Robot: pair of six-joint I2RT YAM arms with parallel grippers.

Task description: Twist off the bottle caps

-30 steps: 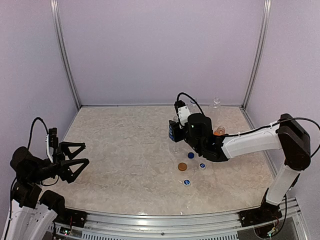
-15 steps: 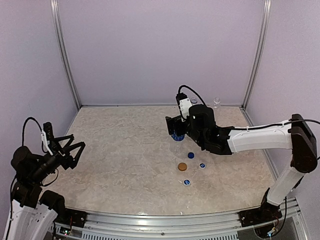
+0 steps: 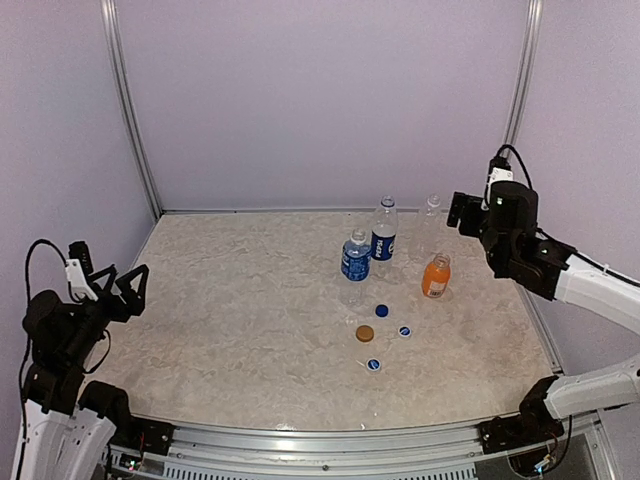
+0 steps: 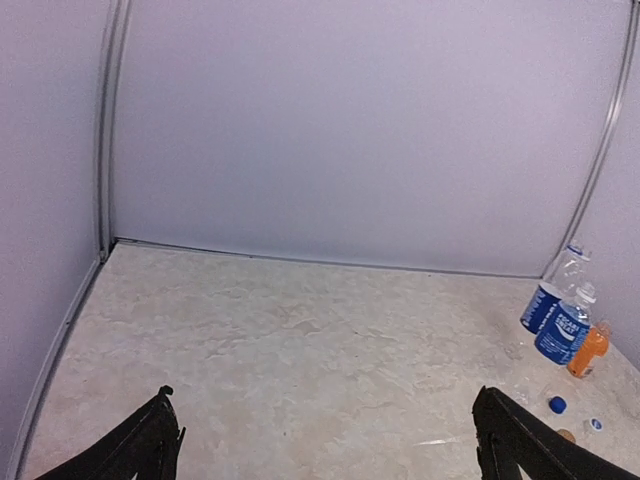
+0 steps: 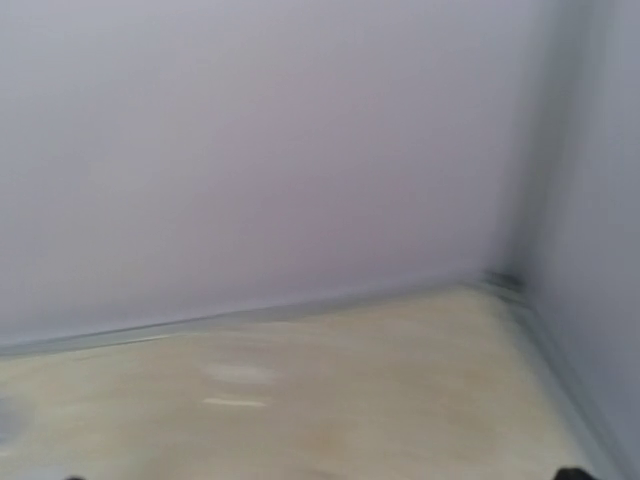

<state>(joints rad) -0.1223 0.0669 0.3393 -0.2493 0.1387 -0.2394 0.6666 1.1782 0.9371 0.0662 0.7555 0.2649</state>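
**Arms pull away — all caps off**

The left gripper (image 3: 125, 285) has drawn back, jaws spread and empty. Three small round blue plastic caps (image 3: 382, 310) and one orange-brown plastic cap (image 3: 365, 333) lie loose mid-table, just before the four standing plastic bottles (image 3: 355, 258). The right gripper (image 3: 462, 210) has swung far right, jaws apart — unscrewing looks finished.

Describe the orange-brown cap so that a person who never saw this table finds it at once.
On the marbled table, find the bottles standing right of centre. Four loose caps lie just in front of them, toward the arms; the orange-brown cap is the leftmost. The other three are blue.
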